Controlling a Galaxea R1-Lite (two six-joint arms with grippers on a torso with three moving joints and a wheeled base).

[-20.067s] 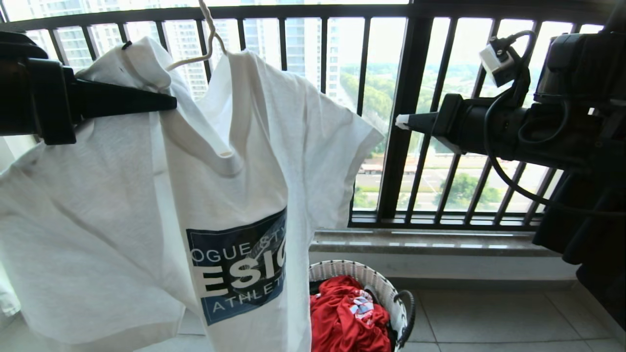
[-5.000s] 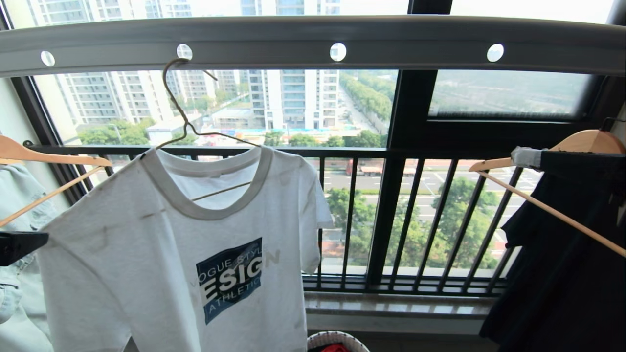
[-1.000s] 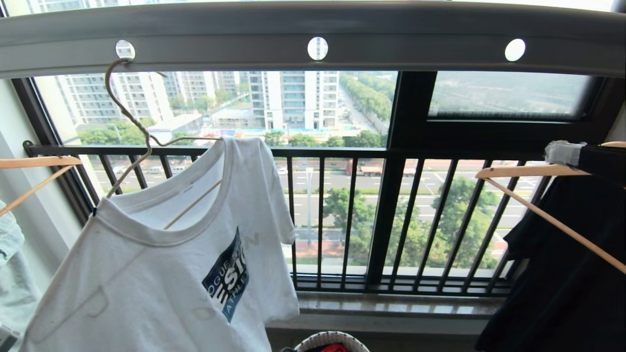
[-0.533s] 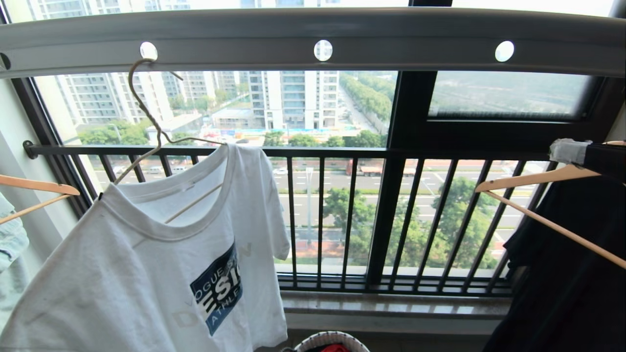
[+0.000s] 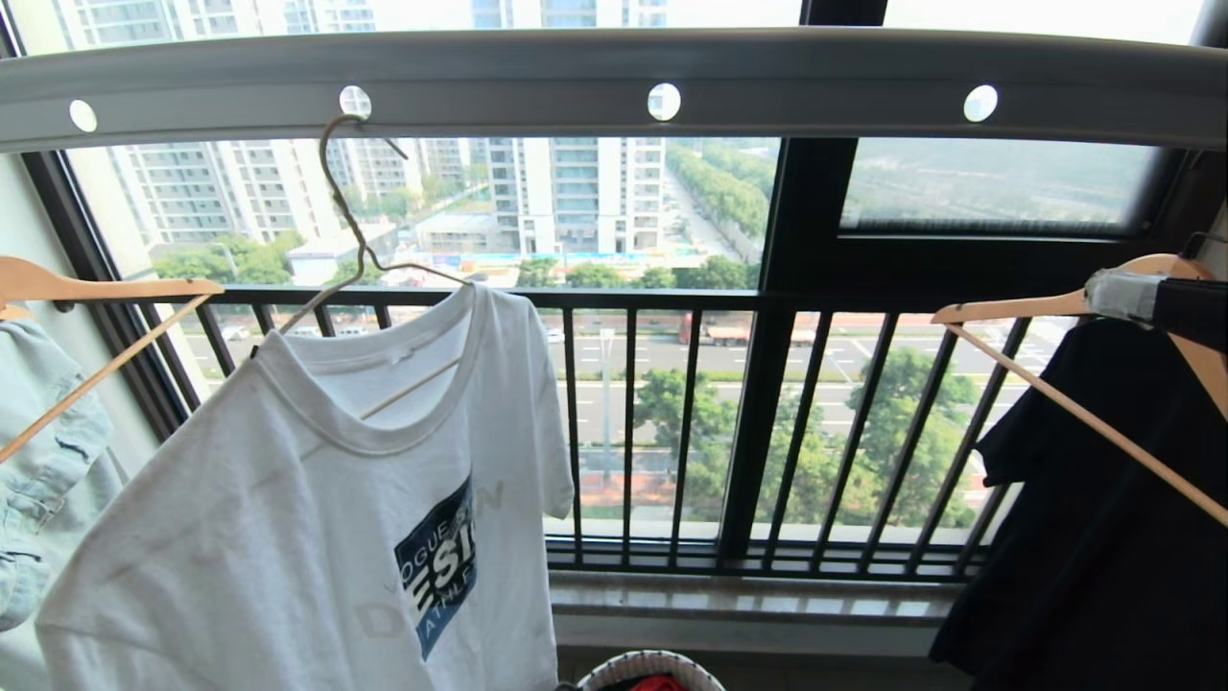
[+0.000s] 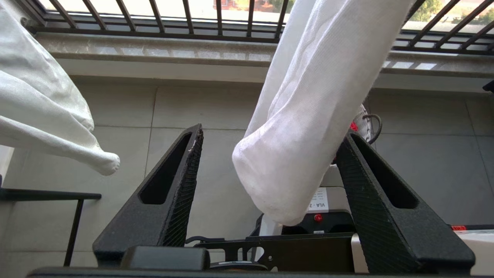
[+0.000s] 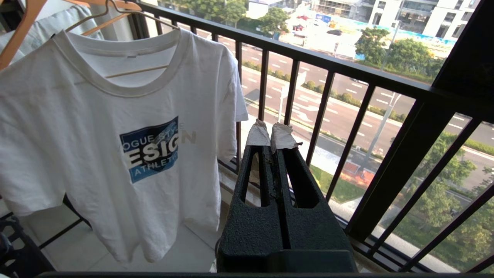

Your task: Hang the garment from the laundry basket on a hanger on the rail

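The white T-shirt (image 5: 317, 518) is hanging on the thin wire hanger (image 5: 360, 245), filling the lower left of the head view, its blue chest print turned partly to the right. The hanger's hook is sitting in a round hole of the grey rail (image 5: 614, 82), which is running across the top of the frame. At the bottom centre the rim of the white basket (image 5: 650, 664) is just showing, with a bit of red cloth (image 5: 658, 683) inside it.

In the left wrist view the left hand (image 6: 272, 135) is standing wide open below the shirt. A hanging fold of the white shirt is dropping between its two black fingers (image 6: 181, 170), near the right one in that picture, and the hand is gripping nothing.

In the right wrist view the right hand (image 7: 270, 135) is pressed shut and empty, its taped tips together, pointing at the black railing (image 7: 347, 127) beside the shirt.

Wooden hangers are sitting at both edges of the head view: one at the left carrying a pale denim garment (image 5: 43, 461), one at the right carrying a black garment (image 5: 1094, 537).
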